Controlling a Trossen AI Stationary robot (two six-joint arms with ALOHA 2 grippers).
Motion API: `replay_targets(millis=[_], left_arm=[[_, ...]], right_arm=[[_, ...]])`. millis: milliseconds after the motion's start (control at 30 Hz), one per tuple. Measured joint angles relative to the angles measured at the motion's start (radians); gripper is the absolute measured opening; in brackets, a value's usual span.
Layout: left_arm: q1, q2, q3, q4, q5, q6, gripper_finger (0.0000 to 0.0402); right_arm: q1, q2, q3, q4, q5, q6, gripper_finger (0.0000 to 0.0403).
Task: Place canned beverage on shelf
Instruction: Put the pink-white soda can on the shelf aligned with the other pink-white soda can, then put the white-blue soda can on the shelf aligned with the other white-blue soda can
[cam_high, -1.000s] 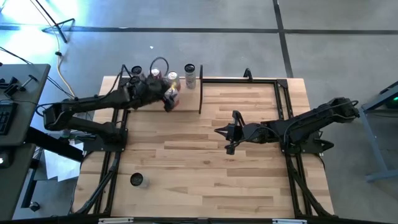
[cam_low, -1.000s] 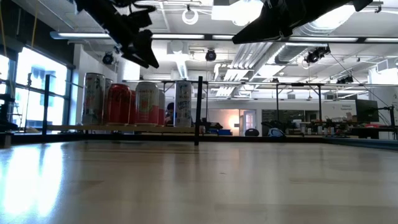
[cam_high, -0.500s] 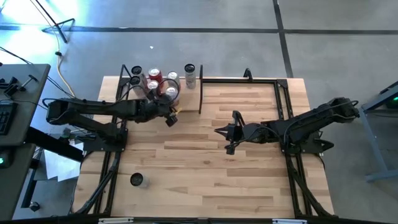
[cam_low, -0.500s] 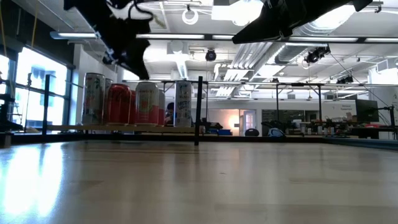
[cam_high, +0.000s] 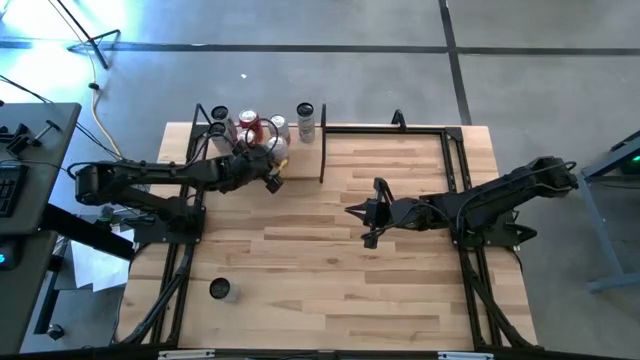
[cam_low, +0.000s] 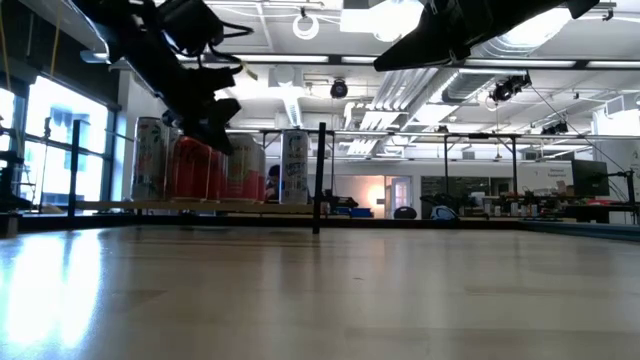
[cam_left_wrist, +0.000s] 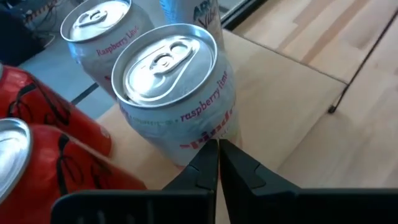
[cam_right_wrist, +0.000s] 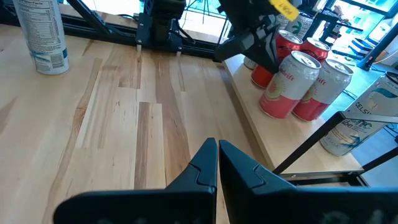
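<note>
On the shelf at the table's far left stand several cans, upright on their bases: a white-and-pink raspberry-lime can nearest, its twin behind it, red cans beside them and a tall pale can. My left gripper is shut and holds nothing. It hangs just off the nearest can's near side, pointing slantwise down at it. My right gripper, shut and without a load, hangs over the table's middle.
A tall pale can stands alone near the table's front left corner. A black upright frame closes the shelf's right end. A black rail frame borders the far right of the table.
My left gripper was open above the cans on the shelf. It has sunk to about can height and shut on nothing. The cans stand as before.
</note>
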Motion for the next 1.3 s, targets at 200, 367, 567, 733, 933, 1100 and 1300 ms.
replay_targets(millis=[200, 367, 567, 733, 933, 1100, 1300], left_arm=[[0.034, 0.0, -0.023, 0.064, 0.046, 0.017, 0.0003], [-0.008, -0.048, -0.023, 0.025, 0.044, 0.016, 0.0001], [-0.121, -0.147, -0.023, 0.01, 0.044, 0.025, 0.0001], [-0.222, -0.181, -0.023, 0.016, 0.084, 0.05, 0.0001], [-0.237, -0.174, -0.023, 0.065, 0.184, 0.009, 0.0007], [-0.293, -0.174, 0.006, 0.055, 0.308, 0.127, 0.0001], [-0.424, -0.174, 0.151, -0.151, 0.304, 0.155, 0.0]], right_arm=[[0.0, 0.0, 0.0, -0.003, 0.0, 0.0, 0.0], [0.0, 0.0, 0.0, -0.012, 0.0, 0.0, 0.0], [0.0, 0.0, 0.0, -0.012, 0.0, -0.005, 0.0], [0.0, 0.0, 0.0, -0.012, 0.0, -0.005, 0.0], [0.0, 0.0, 0.0, -0.018, 0.0, -0.007, 0.0], [0.0, 0.0, 0.0, -0.019, 0.0, -0.007, 0.0], [0.0, 0.0, 0.0, -0.019, 0.0, -0.008, 0.0]])
